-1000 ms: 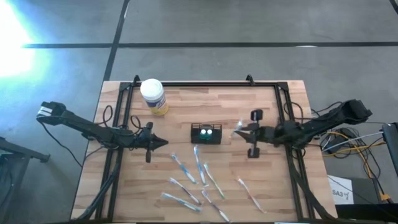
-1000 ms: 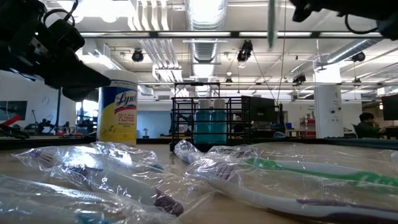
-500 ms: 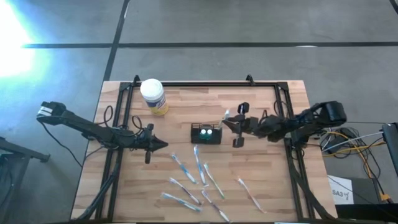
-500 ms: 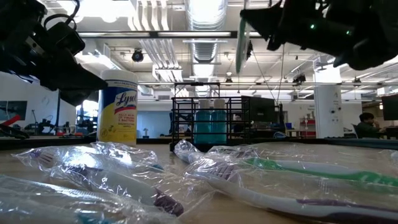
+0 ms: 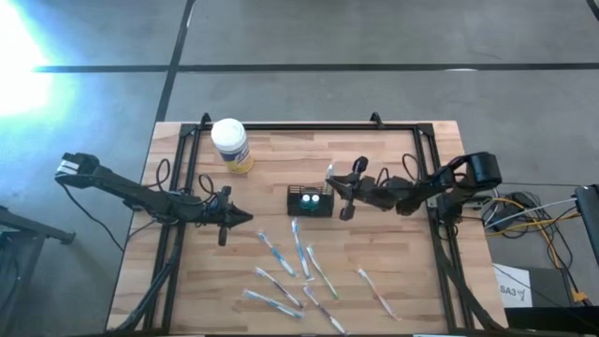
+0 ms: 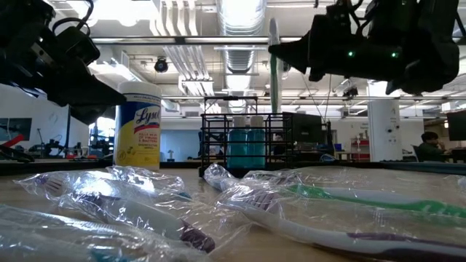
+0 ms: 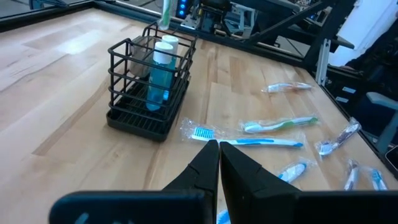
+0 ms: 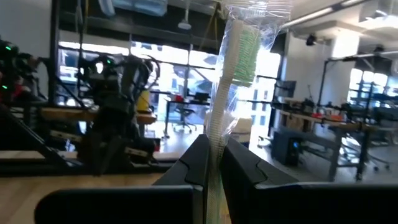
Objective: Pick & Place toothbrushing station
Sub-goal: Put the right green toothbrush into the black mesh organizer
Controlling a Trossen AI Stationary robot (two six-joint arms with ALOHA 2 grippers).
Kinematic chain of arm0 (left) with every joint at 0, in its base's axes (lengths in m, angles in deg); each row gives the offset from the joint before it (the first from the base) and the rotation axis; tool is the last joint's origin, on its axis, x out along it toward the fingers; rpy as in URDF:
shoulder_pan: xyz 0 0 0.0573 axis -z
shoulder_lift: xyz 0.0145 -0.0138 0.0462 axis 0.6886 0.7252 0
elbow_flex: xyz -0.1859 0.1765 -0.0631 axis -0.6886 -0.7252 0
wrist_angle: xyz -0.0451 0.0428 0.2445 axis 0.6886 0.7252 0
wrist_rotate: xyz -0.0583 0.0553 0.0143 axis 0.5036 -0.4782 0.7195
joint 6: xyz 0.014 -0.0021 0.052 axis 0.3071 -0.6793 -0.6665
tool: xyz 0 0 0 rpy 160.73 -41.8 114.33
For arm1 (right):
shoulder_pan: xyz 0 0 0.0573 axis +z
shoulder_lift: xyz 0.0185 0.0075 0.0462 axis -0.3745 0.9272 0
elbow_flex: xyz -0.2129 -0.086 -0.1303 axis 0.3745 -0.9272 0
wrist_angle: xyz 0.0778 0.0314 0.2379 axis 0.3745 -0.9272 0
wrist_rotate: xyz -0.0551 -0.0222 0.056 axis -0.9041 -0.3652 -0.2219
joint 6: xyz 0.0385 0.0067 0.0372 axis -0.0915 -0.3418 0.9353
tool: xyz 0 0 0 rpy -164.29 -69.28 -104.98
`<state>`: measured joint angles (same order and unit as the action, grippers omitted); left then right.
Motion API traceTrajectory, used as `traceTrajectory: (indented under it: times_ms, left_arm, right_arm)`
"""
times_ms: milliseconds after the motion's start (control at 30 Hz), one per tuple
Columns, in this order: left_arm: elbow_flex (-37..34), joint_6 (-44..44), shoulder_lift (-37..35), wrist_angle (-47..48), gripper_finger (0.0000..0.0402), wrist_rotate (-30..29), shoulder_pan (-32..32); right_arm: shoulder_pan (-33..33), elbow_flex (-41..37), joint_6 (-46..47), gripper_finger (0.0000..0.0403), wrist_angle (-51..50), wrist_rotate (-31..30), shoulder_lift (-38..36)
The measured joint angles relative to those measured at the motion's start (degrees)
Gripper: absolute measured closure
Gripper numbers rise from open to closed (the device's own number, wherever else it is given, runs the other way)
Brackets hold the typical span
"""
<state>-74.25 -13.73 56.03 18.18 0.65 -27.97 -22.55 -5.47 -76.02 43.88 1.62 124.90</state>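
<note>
The toothbrushing station is a small black wire holder standing mid-table; it also shows in the left wrist view with blue tubes inside. My right gripper is just right of the station and above it, shut on a plastic-wrapped green toothbrush, which also shows upright in the low view. My left gripper is shut and empty, left of the station, and shows in its own wrist view. My right gripper pinches the wrapped toothbrush's handle between its two fingers, which lie across it. The fingers come level from the table's right side. The toothbrush stands upright, bristle end up, lifted clear of the table.
Several wrapped toothbrushes lie loose on the near half of the table, close in the low view. A yellow jar with a white lid stands at the far left. A black frame rail runs round the table's edges.
My right gripper has gone toward the table's left edge, up to the station's right side, with the toothbrush still upright in its hold.
</note>
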Motion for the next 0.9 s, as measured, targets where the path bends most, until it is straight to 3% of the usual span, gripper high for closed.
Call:
traceTrajectory:
  times_ms: [167,600,900]
  left_arm:
    - [0.0,0.2,0.0,0.0,0.0383,0.0,0.0]
    - [0.0,0.2,0.2,0.4,0.0383,0.0,0.0]
    - [-0.5,0.2,0.3,0.4,0.0383,0.0,0.0]
  right_arm:
    - [0.2,0.3,0.9,0.0381,0.0,-3.7,3.2]
    - [0.8,2.1,3.2,0.0381,0.1,-5.2,11.2]
    - [1.0,2.0,4.4,0.0381,0.0,-6.4,12.6]
